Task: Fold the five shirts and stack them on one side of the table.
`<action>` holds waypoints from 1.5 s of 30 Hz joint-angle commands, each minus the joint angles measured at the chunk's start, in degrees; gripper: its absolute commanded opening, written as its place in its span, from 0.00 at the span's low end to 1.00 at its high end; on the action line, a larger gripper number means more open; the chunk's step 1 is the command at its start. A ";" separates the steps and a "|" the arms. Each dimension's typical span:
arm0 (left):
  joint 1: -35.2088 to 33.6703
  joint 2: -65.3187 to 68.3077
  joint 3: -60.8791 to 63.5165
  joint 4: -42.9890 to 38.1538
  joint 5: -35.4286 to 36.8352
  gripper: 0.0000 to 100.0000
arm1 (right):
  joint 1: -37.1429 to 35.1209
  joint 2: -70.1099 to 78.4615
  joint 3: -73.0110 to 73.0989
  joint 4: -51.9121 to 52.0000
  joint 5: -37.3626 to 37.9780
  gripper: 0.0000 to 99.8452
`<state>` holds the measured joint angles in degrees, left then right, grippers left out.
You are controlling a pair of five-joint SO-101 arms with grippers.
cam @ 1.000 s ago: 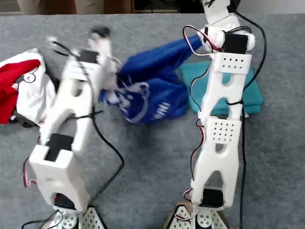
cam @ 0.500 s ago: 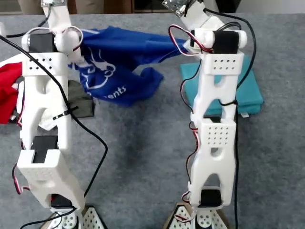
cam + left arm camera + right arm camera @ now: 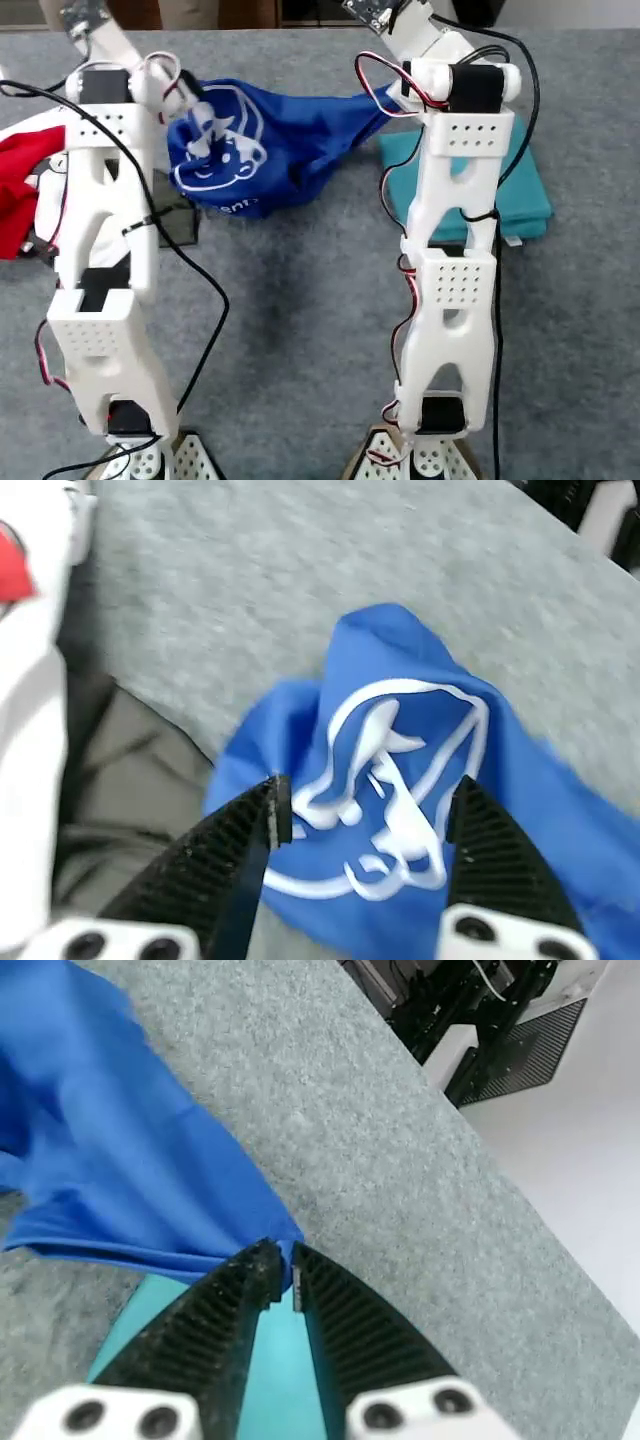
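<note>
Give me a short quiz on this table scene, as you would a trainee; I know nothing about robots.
1. True or false: the right hand is shut on an edge of the crumpled blue cloth shirt.
2. Which thing lies already folded? A. flat teal cloth shirt; B. yellow towel; C. green cap.
3. Fill in: the left hand, above the blue shirt, is ____ (open or shut).
Key: 1 true; 2 A; 3 open.

Five shirts, two arms, one table.
The shirts count one each: a blue shirt (image 3: 290,140), a teal shirt (image 3: 530,195), a red shirt (image 3: 18,190), a white shirt (image 3: 48,200) and a dark grey shirt (image 3: 178,220). There are two grippers, the left gripper (image 3: 368,800) and the right gripper (image 3: 283,1255), and a single grey table (image 3: 300,330).
</note>
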<state>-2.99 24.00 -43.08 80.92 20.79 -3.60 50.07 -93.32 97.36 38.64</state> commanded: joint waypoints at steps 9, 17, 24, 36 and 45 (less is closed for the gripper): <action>17.93 1.63 -5.36 14.15 -2.81 0.26 | 0.13 0.75 -2.07 -3.16 -2.11 0.00; 24.26 14.20 5.19 1.41 -2.46 0.26 | 1.27 0.66 -2.07 -4.22 -2.20 0.00; 22.86 23.96 5.19 -10.37 1.67 0.23 | 1.63 0.66 -2.07 -4.31 -2.20 0.00; 17.14 25.45 -18.29 12.40 9.93 0.22 | 1.63 0.66 -2.07 -4.31 -2.20 0.00; 15.74 36.70 -21.27 8.00 10.11 0.22 | 1.54 0.75 -1.98 -4.31 -2.20 0.00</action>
<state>12.66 58.99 -61.71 89.63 30.37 -3.34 51.47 -93.32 94.20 37.14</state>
